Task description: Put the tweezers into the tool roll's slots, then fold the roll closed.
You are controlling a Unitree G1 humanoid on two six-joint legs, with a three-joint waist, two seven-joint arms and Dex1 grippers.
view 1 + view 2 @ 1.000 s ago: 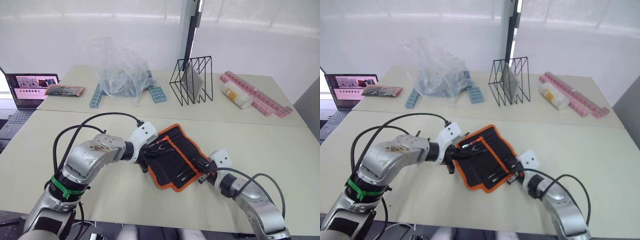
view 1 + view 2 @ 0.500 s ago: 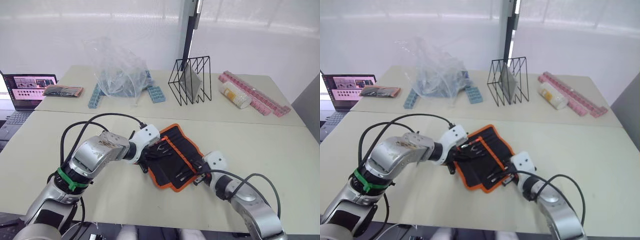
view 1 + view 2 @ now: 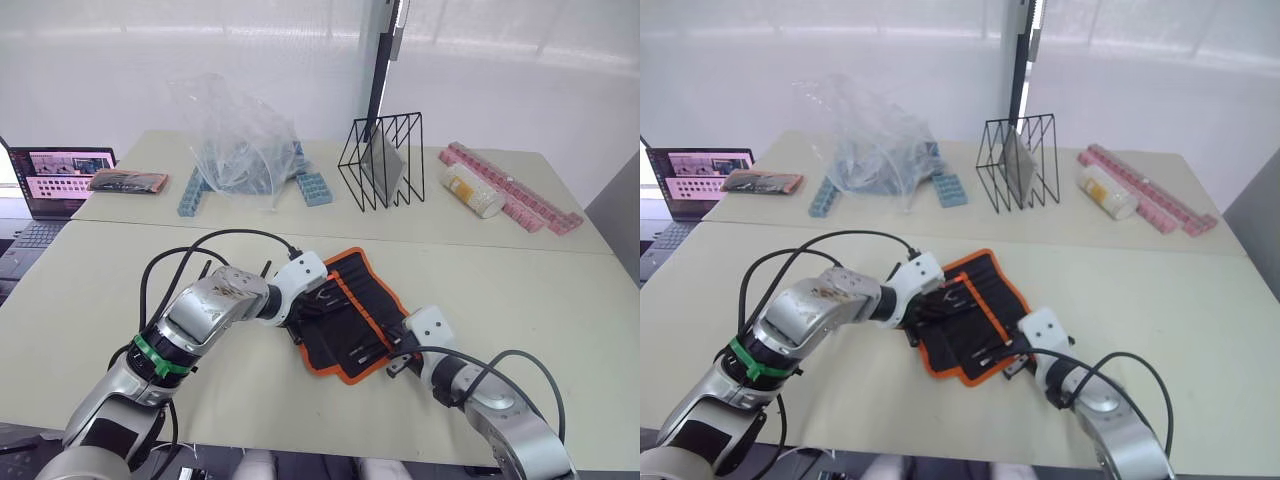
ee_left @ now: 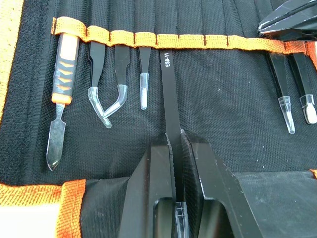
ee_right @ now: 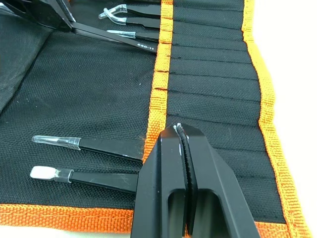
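The tool roll point(image 3: 350, 300) lies open on the table in front of me, black with orange edging. My left gripper point(image 4: 174, 134) is shut on a slim black tweezer point(image 4: 168, 89) marked ESD-11, whose far end sits under the orange slot band point(image 4: 198, 40). Three more tweezers point(image 4: 121, 74) and an orange-handled spatula point(image 4: 63, 74) sit in neighbouring slots. Two more tweezers point(image 5: 99, 146) are slotted near my right gripper point(image 5: 179, 128). That gripper is shut, with its tips resting on the orange band point(image 5: 161, 84).
Along the back of the table stand a laptop point(image 3: 60, 175), a small flat packet point(image 3: 130, 181), a clear plastic bag point(image 3: 235, 140) over blue blocks point(image 3: 315, 188), a black wire rack point(image 3: 385, 160), a jar point(image 3: 473, 190) and a pink strip point(image 3: 510, 195).
My left gripper has moved a little to the right over the roll with the tweezer in it. My right gripper has shifted slightly left along the roll's near edge.
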